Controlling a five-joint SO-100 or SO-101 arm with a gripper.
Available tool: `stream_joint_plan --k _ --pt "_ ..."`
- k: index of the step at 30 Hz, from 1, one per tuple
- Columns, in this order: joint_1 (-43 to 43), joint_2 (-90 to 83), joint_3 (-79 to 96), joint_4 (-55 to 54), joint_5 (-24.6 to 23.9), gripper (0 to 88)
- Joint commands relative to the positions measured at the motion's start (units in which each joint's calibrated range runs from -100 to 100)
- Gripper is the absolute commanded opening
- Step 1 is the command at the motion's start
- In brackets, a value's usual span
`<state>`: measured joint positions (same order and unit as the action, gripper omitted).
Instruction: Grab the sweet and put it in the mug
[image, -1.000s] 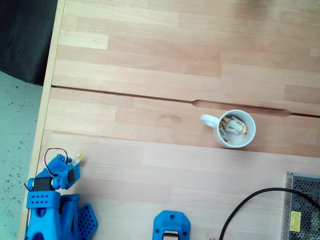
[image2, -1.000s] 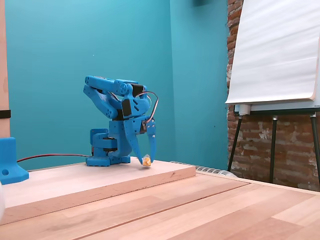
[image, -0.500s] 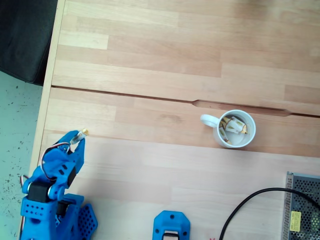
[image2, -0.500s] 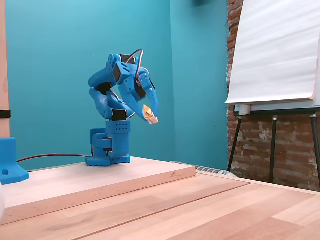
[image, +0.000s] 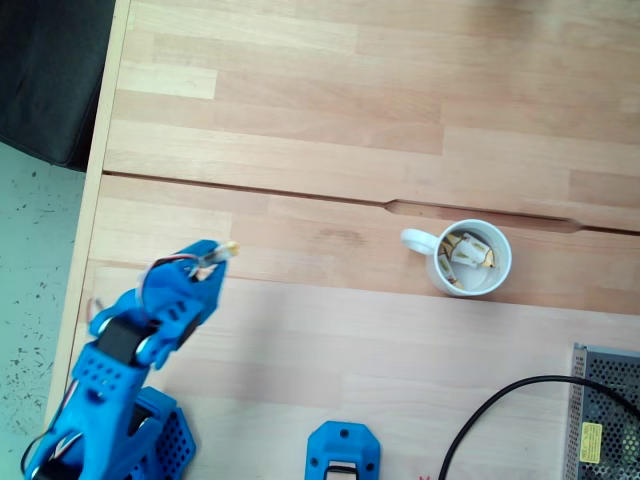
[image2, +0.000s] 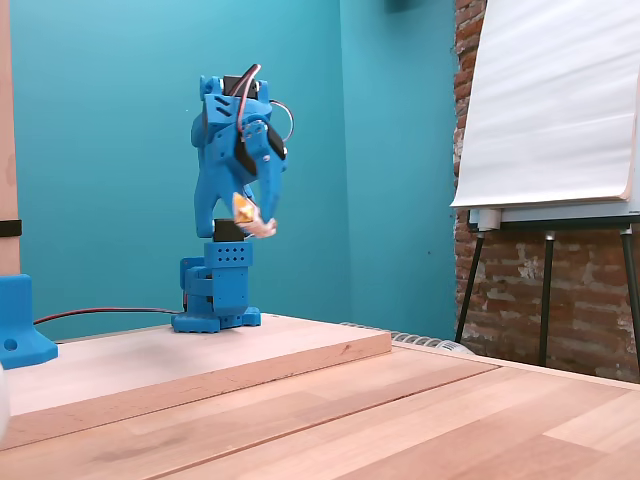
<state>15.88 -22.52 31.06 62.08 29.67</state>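
Observation:
My blue gripper (image: 216, 256) is raised high off the table and shut on a sweet (image: 226, 248), a small cream candy with yellow-orange ends. From the side, the gripper (image2: 252, 216) holds the sweet (image2: 244, 209) well above the wooden board. The white mug (image: 470, 258) with its looped handle stands far to the right in the top-down fixed view. Several similar sweets lie inside it.
A grey metal mesh box (image: 604, 412) sits at the lower right with a black cable (image: 500, 405) curving beside it. A blue plastic block (image: 342, 452) stands at the bottom edge. The table's left edge (image: 88, 215) runs close to the arm.
The arm has lifted the sweet off the table and risen. In the top-down view the gripper has swung right, toward the mug.

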Motion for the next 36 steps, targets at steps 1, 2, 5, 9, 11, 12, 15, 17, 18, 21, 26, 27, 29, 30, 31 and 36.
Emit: stream_joint_plan --k 1,2,5,9,11,12,15,17,18,21,26,27,29,30,31,36 --pt "4.7 5.1 -7.3 -0.9 1.3 3.5" --pt "6.1 7.0 -9.1 -0.9 1.5 3.5" --pt "9.8 13.3 -15.9 -0.9 2.1 3.5" --pt "13.5 21.8 -26.6 -0.9 1.8 3.5" --pt "15.3 25.4 -31.9 -0.9 1.8 3.5" --pt "15.9 26.8 -34.1 -0.9 1.9 3.5" --pt "18.3 31.3 -41.1 -0.9 1.9 3.5" --pt "19.6 34.5 -45.5 -0.9 2.1 3.5" --pt "20.1 36.2 -47.6 -0.9 2.1 3.5" --pt "22.3 41.5 -53.9 -1.0 2.1 3.5" --pt "24.7 51.0 -64.7 -4.1 2.1 3.5" --pt "25.1 52.7 -66.6 -5.0 2.1 3.5" --pt "25.6 55.5 -70.0 -6.5 2.1 3.5" --pt "25.7 56.7 -71.6 -7.2 2.1 3.5" --pt "25.7 57.9 -72.9 -7.7 2.1 3.5" --pt "25.9 62.3 -77.8 -9.1 2.1 3.5"
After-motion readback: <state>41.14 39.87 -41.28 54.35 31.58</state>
